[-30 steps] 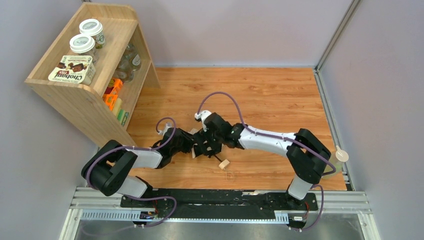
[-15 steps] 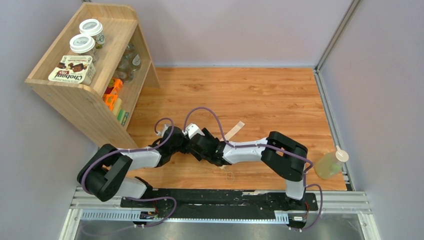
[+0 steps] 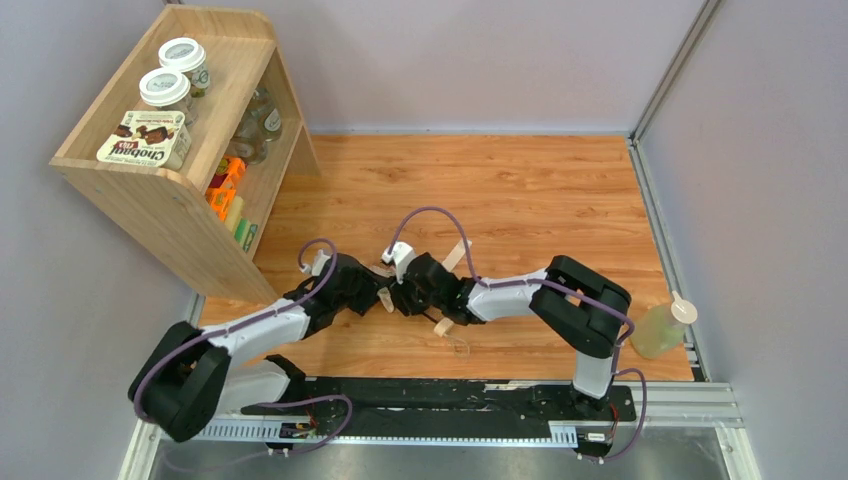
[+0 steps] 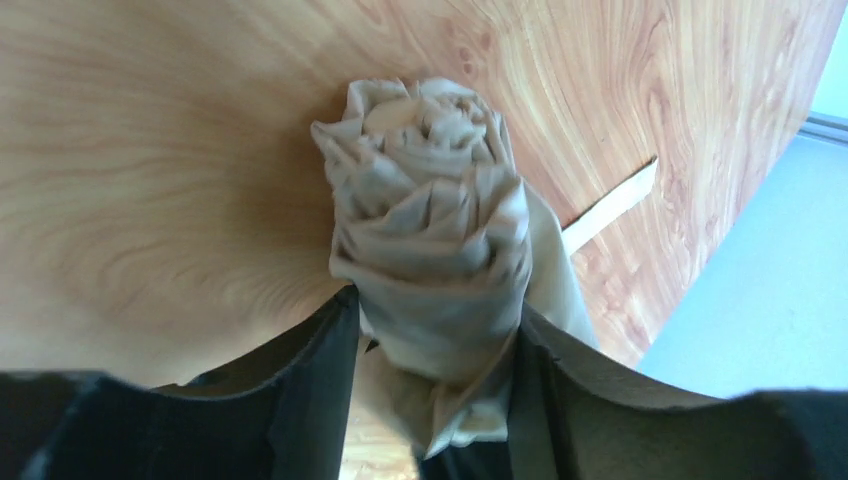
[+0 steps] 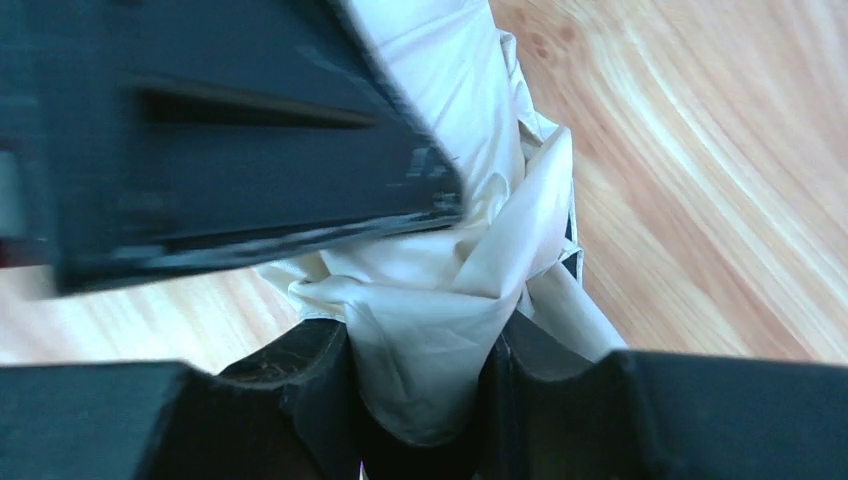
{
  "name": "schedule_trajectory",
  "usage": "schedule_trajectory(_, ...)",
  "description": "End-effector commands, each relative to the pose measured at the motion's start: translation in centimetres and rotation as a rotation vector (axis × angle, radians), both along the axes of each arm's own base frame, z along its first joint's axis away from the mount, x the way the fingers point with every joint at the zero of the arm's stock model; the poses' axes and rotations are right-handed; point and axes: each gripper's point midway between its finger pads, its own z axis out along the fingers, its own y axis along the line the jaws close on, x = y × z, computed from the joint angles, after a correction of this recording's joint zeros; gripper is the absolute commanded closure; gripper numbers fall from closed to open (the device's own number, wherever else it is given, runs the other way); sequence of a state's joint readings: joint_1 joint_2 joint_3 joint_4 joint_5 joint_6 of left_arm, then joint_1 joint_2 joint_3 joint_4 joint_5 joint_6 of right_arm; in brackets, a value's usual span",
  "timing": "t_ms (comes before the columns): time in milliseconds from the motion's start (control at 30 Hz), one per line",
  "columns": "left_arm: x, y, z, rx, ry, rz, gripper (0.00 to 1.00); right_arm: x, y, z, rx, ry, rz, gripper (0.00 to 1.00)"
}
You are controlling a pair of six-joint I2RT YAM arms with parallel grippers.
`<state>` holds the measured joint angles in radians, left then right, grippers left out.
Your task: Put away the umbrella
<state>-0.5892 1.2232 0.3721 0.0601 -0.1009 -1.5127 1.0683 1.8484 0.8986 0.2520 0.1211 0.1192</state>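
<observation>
Since a second ago the right arm has folded its elbow inward, uncovering a pale yellow bottle [image 3: 657,331] at the right edge of the surface [image 3: 540,190]. The left arm has swung its elbow out toward the lower left. Both arms now meet just below the centre of the top view, with the umbrella [image 4: 425,220] between them, low over the wood.

In its own wrist view, the left tool [image 4: 435,308] has the rolled, pale beige canopy filling its gap. Both dark fingers [image 4: 310,390] are opening around the fabric, loosening their hold on the bundle. The pleated, rounded end of the canopy points toward the top of that frame. A thin flat strap [image 4: 610,205] trails off to the right across the wood grain.

The right tool [image 5: 420,340] also has a fold of the same pale fabric pinched between its fingers at the bottom of its wrist view, the gap fairly narrow. A dark, blurred block fills the upper left of that frame, too close to make out.

From above, the small cream handle [image 3: 443,326] lies on the wood just below the right wrist.

A wooden shelf [image 3: 170,205] stands in the upper left of the frame, well apart from the umbrella. Two white-lidded jars [image 3: 165,88] and a box [image 3: 145,138] sit on its top.
</observation>
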Motion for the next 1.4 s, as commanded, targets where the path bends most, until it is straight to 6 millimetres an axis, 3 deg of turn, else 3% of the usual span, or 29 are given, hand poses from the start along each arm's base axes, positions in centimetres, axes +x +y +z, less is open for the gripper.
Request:
schedule_trajectory(0,-3.6,3.9,0.0,0.192,0.055,-0.056,0.28,-6.0,-5.4,-8.0,-0.019,0.544,0.088,1.0)
schedule_trajectory(200,-2.5,4.8,5.4,0.105,-0.094,-0.034,0.25,-6.2,-5.8,-6.5,0.195,0.857,0.103,1.0)
schedule_trajectory(400,-1.1,2.3,8.7,-0.028,-0.167,-0.096,0.24,-5.7,-6.5,-7.3,0.27,1.012,0.085,1.0)
schedule_trajectory(667,0.9,-0.5,7.1,-0.084,-0.111,-0.147,0.24,-4.7,-6.5,-7.9,0.299,1.051,0.068,1.0)
schedule_trajectory(900,2.6,-1.7,4.6,-0.066,-0.085,-0.167,0.23,-4.4,-6.2,-7.8,0.297,1.061,0.078,1.0)
schedule_trajectory(1000,2.9,-0.9,1.0,0.023,-0.025,-0.155,0.23,-4.4,-6.1,-7.7,0.293,1.074,0.088,1.0)
schedule_trajectory(1133,1.0,1.2,-5.3,0.143,0.124,-0.13,0.23,-4.6,-6.1,-8.0,0.273,1.107,0.103,1.0)
schedule_trajectory(1233,-1.5,1.8,-8.1,0.171,0.199,-0.145,0.24,-4.7,-6.0,-7.7,0.273,1.116,0.121,1.0)
schedule_trajectory(1300,-2.7,3.6,-9.9,0.262,0.233,-0.114,0.32,-4.7,-5.8,-7.5,0.276,1.12,0.133,1.0)
schedule_trajectory(1367,-3.6,4.3,-11.0,0.269,0.248,-0.091,0.49,-4.6,-5.8,-7.3,0.268,1.123,0.143,1.0)
